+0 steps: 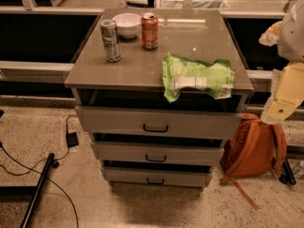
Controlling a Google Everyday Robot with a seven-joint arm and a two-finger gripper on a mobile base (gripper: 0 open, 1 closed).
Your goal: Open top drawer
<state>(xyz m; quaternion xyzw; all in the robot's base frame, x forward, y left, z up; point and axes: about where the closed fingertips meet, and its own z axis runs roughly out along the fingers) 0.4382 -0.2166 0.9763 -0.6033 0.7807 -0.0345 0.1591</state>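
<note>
On the far left, a thin black cord [21,167] is lying across the speckled floor. A small black box [72,139] is sitting near it, and a long black bar [38,189] is lying at a slant.

Next, the grey desk [199,37] is standing in the middle. On its top, a silver can [110,40] is standing up near the left side. A white bowl [127,24] is sitting just behind it, close to the back edge. An orange can [149,31] is standing up right beside the bowl. Farther right, a green snack bag [197,77] is lying flat near the front edge. One corner of it is hanging down over the edge.

Under the desk top, the top drawer [199,123] is sitting just below the bag, above the other two. It is the widest and tallest one. A dark gap is showing above its front. Its small dark handle [156,128] is sitting in the middle, and nothing is touching it. The middle drawer [190,153] and the bottom drawer [185,177] are sitting below it, each one a bit narrower.

To the right of the drawers, an orange backpack [251,148] is leaning on the floor beside the desk.

At the far right edge, the white robot arm [294,27] is reaching down. Its pale pincer [279,106] is hanging beside the desk's right front corner, above the backpack and well apart from the top drawer's handle. The pincer is released, wide open.
</note>
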